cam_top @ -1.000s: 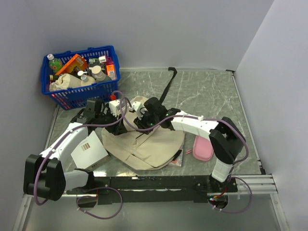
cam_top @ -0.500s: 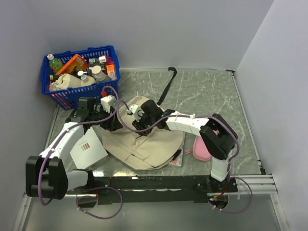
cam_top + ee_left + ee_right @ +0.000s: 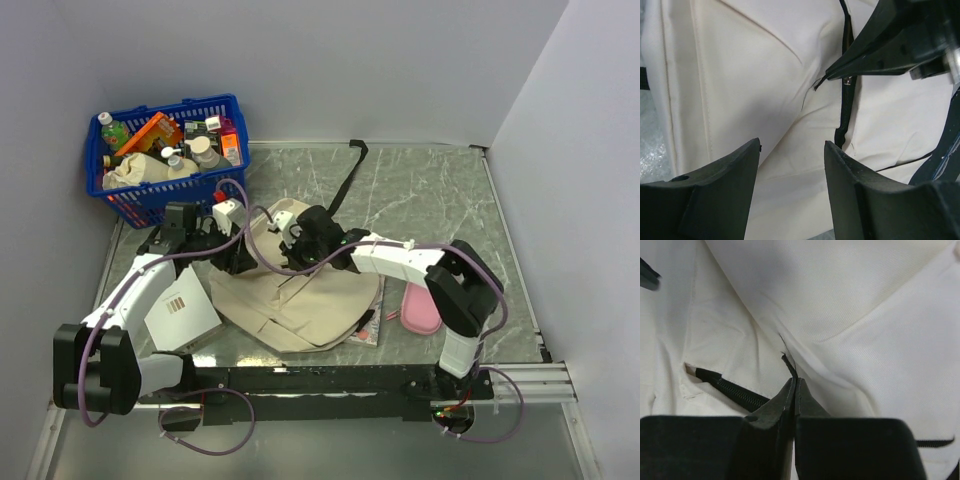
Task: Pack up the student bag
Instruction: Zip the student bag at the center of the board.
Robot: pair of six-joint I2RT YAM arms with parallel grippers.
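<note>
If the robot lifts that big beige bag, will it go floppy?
Probably floppy: the bag lies flat and creased. Likely light, since it looks sunken. The right pincer pinching its zipper cord would probably just tent the cloth.

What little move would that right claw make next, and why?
Probably draw the pull cord along the zipper to open the bag: the right gripper is shut on that cord, and the zipper looks closed.
</note>
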